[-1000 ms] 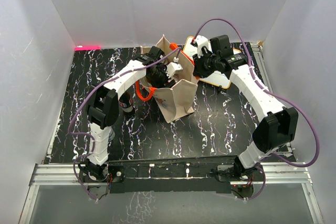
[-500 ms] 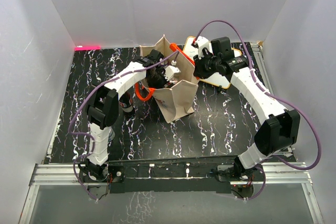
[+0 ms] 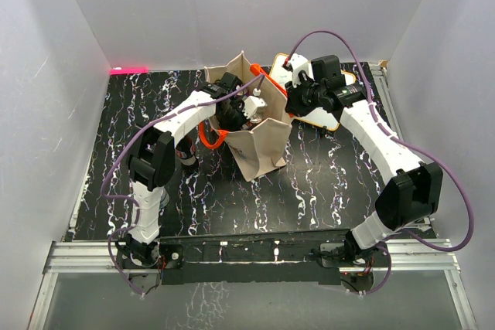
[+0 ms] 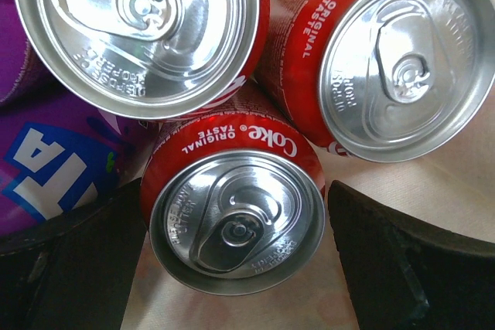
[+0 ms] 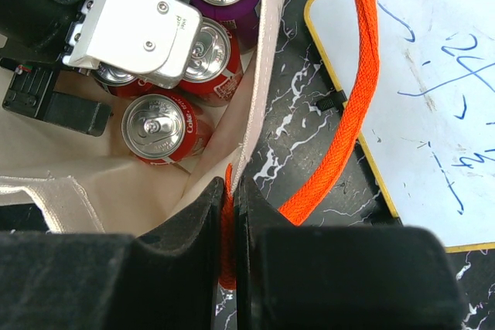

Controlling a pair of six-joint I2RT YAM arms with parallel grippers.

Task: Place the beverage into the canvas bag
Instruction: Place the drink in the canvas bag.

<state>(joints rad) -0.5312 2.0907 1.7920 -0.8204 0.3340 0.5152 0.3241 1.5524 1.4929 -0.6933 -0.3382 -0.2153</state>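
The beige canvas bag [image 3: 259, 148] stands open at the table's middle, with orange strap handles [image 5: 363, 75]. My left gripper [image 3: 244, 110] reaches down inside it. In the left wrist view it [image 4: 234, 191] is open, its fingers either side of an upright red Coke can [image 4: 236, 222], with hardly any gap on either side. Two more Coke cans [image 4: 402, 59] and a purple can [image 4: 54, 160] stand beside it on the bag's floor. My right gripper [image 5: 230, 187] is shut on the bag's rim [image 5: 267, 75] and orange strap, holding the mouth open.
A white board with a yellow border [image 3: 329, 117] lies right of the bag, under my right arm. A dark bottle [image 3: 188, 156] stands on the table by my left arm. White walls close in on three sides.
My left gripper has opened wider inside the bag. My right gripper keeps its hold on the rim.
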